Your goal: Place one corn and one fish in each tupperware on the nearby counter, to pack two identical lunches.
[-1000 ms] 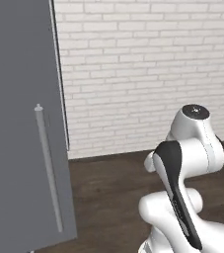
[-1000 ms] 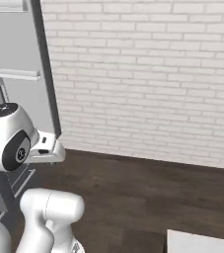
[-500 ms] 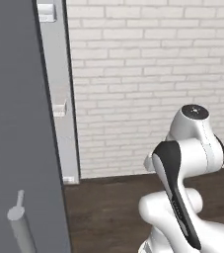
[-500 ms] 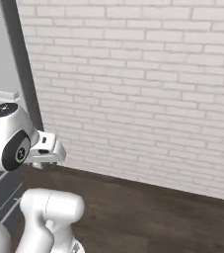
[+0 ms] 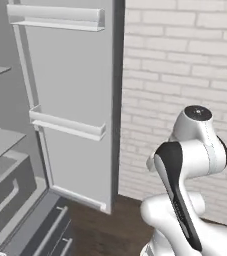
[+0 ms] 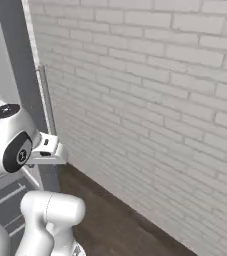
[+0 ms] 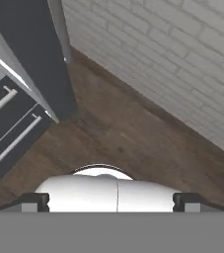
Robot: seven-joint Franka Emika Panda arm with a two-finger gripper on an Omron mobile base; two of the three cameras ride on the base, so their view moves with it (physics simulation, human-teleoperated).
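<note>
Down at the bottom of the hand view, the gripper (image 7: 110, 202) points at the floor with its two dark finger tips (image 7: 34, 201) spread as wide as they go and nothing between them. It hangs above bare dark wooden floor (image 7: 133, 143), not over any food or container. Beside it, to the left in that view, stand the fridge's lower drawers (image 7: 10, 128) with their long silver handles, and the edge of the open fridge door (image 7: 39, 54) rises just past them. From the left base view the door (image 5: 70, 100) stands swung wide, its inner face showing two pale door shelves (image 5: 67, 127) with nothing on them that I can make out, and the fridge's inner shelves (image 5: 0, 145) sit to the left, also bare as far as these frames show. A white brick wall (image 6: 150, 100) runs behind everything. No corn, fish, trays or counter can be made out from here, so none of the packing looks done yet. My judgement is that the robot is at the fetching step, facing the opened fridge to look for the corn and fish. The next move likely calls for turning the hand toward the shelves, finding one item, and reaching in with the jaws apart.
</note>
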